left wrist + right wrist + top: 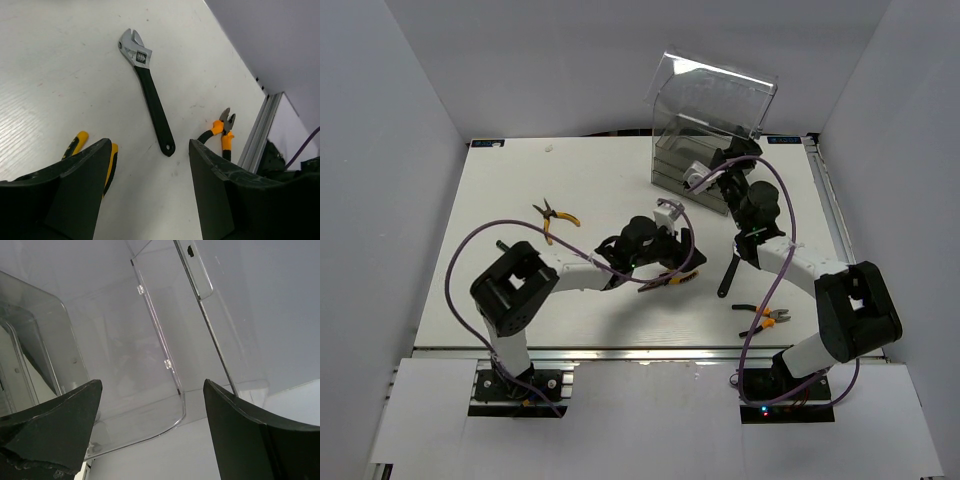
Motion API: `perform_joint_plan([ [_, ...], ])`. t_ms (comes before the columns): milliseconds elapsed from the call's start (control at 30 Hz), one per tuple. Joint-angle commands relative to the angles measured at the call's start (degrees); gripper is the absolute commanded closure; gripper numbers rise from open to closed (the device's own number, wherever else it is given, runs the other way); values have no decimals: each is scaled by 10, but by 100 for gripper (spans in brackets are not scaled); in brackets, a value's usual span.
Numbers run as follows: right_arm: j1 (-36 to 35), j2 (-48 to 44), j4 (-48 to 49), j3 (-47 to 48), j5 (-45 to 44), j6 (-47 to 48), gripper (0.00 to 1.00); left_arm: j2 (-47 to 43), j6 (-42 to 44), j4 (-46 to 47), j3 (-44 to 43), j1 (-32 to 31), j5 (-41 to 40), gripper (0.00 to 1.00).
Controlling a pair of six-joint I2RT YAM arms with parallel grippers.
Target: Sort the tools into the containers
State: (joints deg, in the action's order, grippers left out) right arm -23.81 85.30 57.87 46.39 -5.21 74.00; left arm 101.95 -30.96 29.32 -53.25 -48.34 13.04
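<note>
The smoky-grey drawer cabinet (682,165) stands at the back right with its clear lid (715,95) tipped up. My right gripper (725,160) is open and empty at the cabinet's top, and its wrist view shows the clear lid (150,340) between the open gripper (152,383). My left gripper (675,262) is open and empty over the table's middle. The silver-black wrench (145,90) lies ahead of the left gripper (150,145), also in the top view (730,273). The orange-black cutters (223,131) lie near the front edge (765,318). Yellow-handled pliers (75,145) lie partly behind my left finger (663,283).
A second pair of yellow-orange-handled pliers (556,218) lies left of centre. A thin dark stub (501,243) shows beside the left arm's elbow; I cannot tell what it is. Purple cables loop over both arms. The table's metal rail (260,135) runs along the front edge.
</note>
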Motion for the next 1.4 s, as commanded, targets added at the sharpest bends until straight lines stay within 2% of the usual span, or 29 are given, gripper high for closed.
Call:
perform_joint_plan([
  [0, -3, -9, 16, 42, -23, -24, 11, 27, 53, -6, -42, -6, 33, 26],
  [200, -2, -4, 8, 52, -33, -32, 11, 87, 83, -7, -79, -33, 48, 26],
  [500, -2, -1, -8, 54, -46, -47, 11, 130, 105, -19, -109, -57, 19, 25],
  [700, -2, 0, -11, 53, -47, -50, 11, 170, 115, -40, -158, -72, -9, 25],
  [967, -3, 2, -13, 50, -51, -58, 11, 235, 127, -122, -243, -99, -121, 25],
  [1067, -3, -1, -9, 43, -51, -60, 11, 264, 112, -176, -298, -112, -200, 25],
  [1367, -2, -12, -8, 31, -52, -60, 11, 310, 132, -254, -343, -156, -314, 32],
])
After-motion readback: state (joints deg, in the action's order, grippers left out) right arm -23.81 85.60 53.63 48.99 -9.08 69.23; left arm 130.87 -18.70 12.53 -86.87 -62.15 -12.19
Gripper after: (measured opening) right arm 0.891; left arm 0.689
